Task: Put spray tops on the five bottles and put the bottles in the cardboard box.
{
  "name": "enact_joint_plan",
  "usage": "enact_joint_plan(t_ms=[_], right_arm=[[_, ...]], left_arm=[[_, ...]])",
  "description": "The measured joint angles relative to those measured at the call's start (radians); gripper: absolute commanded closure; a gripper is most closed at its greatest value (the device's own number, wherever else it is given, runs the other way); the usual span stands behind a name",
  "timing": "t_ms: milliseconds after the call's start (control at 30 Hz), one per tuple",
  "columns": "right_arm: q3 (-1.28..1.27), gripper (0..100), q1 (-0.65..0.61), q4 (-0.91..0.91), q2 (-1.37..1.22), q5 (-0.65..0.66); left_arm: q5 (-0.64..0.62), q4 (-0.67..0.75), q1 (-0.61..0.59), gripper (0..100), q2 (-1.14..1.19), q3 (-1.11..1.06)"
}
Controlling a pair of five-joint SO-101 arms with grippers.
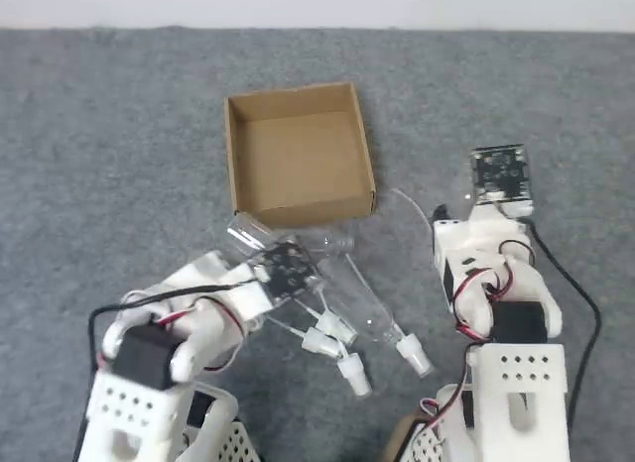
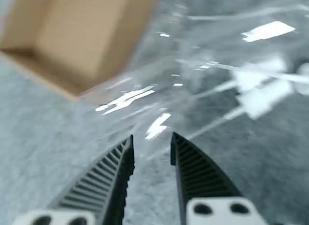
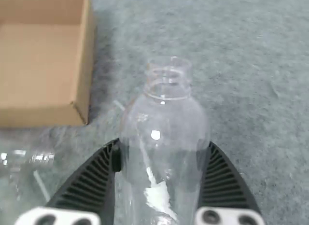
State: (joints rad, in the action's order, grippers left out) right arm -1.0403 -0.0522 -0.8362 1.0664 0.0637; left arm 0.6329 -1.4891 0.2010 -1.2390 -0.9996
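Clear bottle (image 3: pixel 164 114), open neck, clamped at its body by right gripper (image 3: pixel 163 148), near box (image 3: pixel 43 56) corner. Left gripper (image 2: pixel 152 138) at a narrow gap, gripping nothing, over bottle pile (image 1: pixel 362 308) lying on worktop (image 1: pixel 119 165) in front of box. White spray tops (image 1: pixel 332 333) loose beside them.

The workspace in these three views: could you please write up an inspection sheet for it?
Surface: grey carpet-like mat, flat.
Job's things: cardboard box open and empty; clear bottles lying clustered in front of it, count unclear; white spray tops lying among them.
Clutter: nothing seen.
Grippers: right gripper shut on a bare-necked bottle; left gripper open, pointed at the lying bottles, holding nothing.
Cables: black cable beside the right arm; red and white wires on the arms.
Surroundings: pale strip beyond the mat.
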Motion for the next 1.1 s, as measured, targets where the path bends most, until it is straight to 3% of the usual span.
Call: enact_joint_plan(t_ms=[200, 700, 1100], right_arm=[[0.0, 89.4, 0.08, 0.028, 0.0, -0.064], [0.0, 89.4, 0.16, 0.071, 0.0, -0.069], [0.0, 89.4, 0.167, 0.072, 0.0, -0.069]], left_arm=[[0.0, -0.023, 0.157, 88, 0.14, 0.0], [0.038, -0.017, 0.442, 88, 0.39, 0.0], [0.117, 0.126, 0.506, 88, 0.66, 0.0]])
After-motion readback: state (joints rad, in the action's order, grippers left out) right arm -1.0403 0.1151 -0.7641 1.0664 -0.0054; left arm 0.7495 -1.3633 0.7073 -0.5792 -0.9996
